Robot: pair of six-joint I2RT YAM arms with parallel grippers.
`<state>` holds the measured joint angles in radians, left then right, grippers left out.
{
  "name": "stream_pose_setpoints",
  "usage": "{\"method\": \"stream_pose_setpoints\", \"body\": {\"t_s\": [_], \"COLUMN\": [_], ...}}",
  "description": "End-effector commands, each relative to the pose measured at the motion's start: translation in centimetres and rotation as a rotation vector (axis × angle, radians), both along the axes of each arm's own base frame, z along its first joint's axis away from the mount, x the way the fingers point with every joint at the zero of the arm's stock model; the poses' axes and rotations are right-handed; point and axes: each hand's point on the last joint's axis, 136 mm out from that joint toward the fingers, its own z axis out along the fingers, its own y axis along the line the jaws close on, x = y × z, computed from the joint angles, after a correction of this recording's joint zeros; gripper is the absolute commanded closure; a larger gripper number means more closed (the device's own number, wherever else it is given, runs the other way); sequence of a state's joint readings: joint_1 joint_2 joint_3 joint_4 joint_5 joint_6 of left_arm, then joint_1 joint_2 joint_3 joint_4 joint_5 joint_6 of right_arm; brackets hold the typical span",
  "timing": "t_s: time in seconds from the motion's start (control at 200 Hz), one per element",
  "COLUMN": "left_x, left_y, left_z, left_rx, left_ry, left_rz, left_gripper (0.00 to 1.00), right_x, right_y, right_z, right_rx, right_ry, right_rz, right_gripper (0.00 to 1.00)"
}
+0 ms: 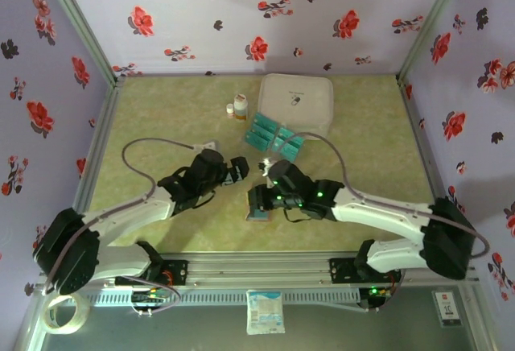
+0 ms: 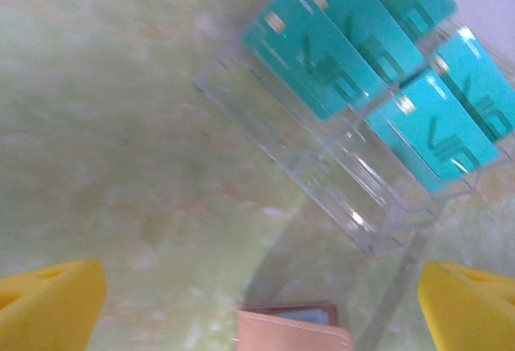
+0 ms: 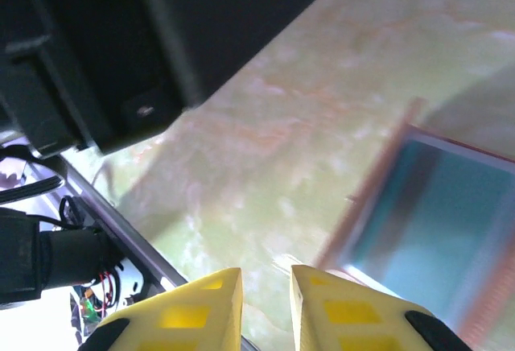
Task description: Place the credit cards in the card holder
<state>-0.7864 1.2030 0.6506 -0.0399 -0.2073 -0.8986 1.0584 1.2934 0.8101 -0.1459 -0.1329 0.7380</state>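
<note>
Left gripper (image 2: pixel 257 307) spread wide; right gripper (image 3: pixel 266 303) narrowed to a slit.

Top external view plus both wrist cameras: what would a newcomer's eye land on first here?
The teal credit cards stand out most, sitting in a clear tray at mid-table, just in front of a white zipped case. Next comes the open card holder, lying nearer the arm bases, with the right arm's yellow fingers nearly together right by it. The flowered lilac walls frame it all.
</note>
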Motion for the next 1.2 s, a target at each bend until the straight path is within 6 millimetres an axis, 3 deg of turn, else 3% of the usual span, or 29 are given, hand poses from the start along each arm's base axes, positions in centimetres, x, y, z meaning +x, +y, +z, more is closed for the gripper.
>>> {"method": "stream_pose_setpoints", "body": {"t_s": [0.0,0.12,0.2,0.39,0.565,0.93,1.195], "left_x": [-0.7,-1.1,-1.4,-1.9,-1.5,-0.7,-1.9], "left_y": [3.4,5.9,6.6,6.4,5.1,0.9,-2.2], "left_z": [-1.1,-1.6,-1.9,-2.6,-2.8,-4.6,-6.7], "left_rx": [0.075,0.086,0.096,0.123,0.163,0.3,0.339], "left_ry": [0.033,0.05,0.065,0.089,0.107,0.155,0.17], "left_rz": [0.039,0.091,0.097,0.057,-0.022,-0.208,-0.303], "left_gripper": [0.0,0.0,0.0,0.0,0.0,0.0,0.0], "right_x": [0.1,0.3,0.5,0.6,0.5,0.6,0.8], "right_y": [2.7,3.9,2.9,-0.7,-2.2,-2.3,-2.5], "right_z": [-0.2,-3.0,-4.7,-6.4,-7.6,-11.1,-11.1], "right_rx": [-0.049,-0.126,-0.178,-0.193,-0.18,-0.162,-0.146], "right_ry": [-0.039,-0.008,-0.002,0.016,0.033,0.093,0.102], "right_rz": [0.057,0.086,0.063,-0.026,-0.064,-0.083,-0.1], "right_gripper": [0.8,0.93,1.0,1.0,1.0,1.0,1.0]}}
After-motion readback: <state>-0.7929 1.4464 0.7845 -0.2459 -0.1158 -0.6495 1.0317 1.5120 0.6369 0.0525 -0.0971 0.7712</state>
